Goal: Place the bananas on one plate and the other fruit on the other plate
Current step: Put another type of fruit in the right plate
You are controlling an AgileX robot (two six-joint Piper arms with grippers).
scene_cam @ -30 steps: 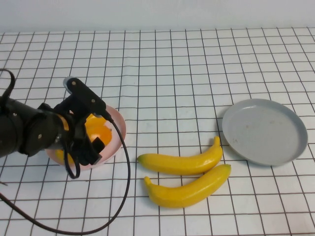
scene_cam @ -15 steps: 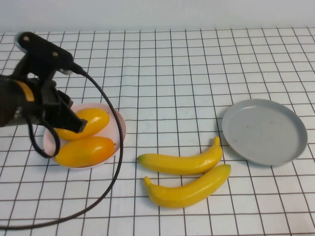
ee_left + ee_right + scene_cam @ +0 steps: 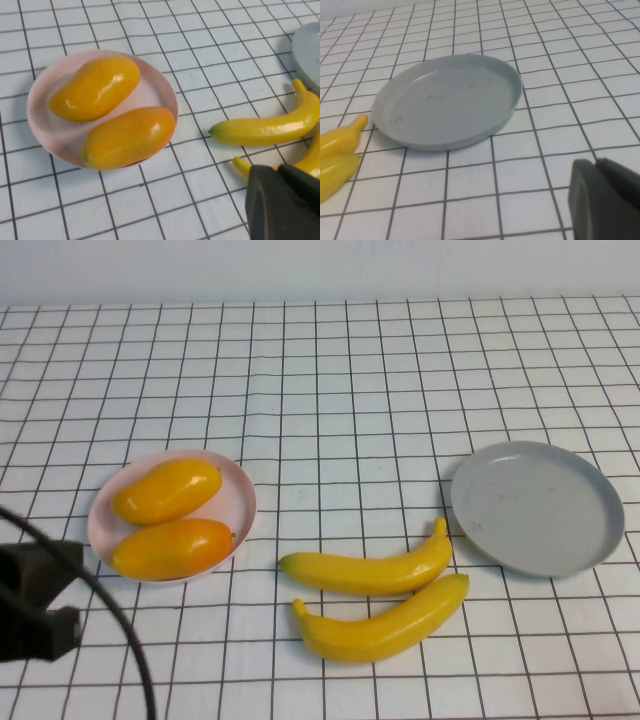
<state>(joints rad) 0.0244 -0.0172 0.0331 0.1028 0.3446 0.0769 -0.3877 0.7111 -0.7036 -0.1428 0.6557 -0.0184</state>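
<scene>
Both bananas lie side by side, touching, on the table, near centre, just left of the empty grey-blue plate. Both mangoes sit on the pink plate, left. Left gripper at the near-left edge, jaws closed, holding nothing. Right gripper beside the grey-blue plate, closed, empty. Next, I'd guess: right arm takes the farther banana mid-body, fingers across its width; glossy, may slip. White gridded tablecloth, plain pale wall behind.
</scene>
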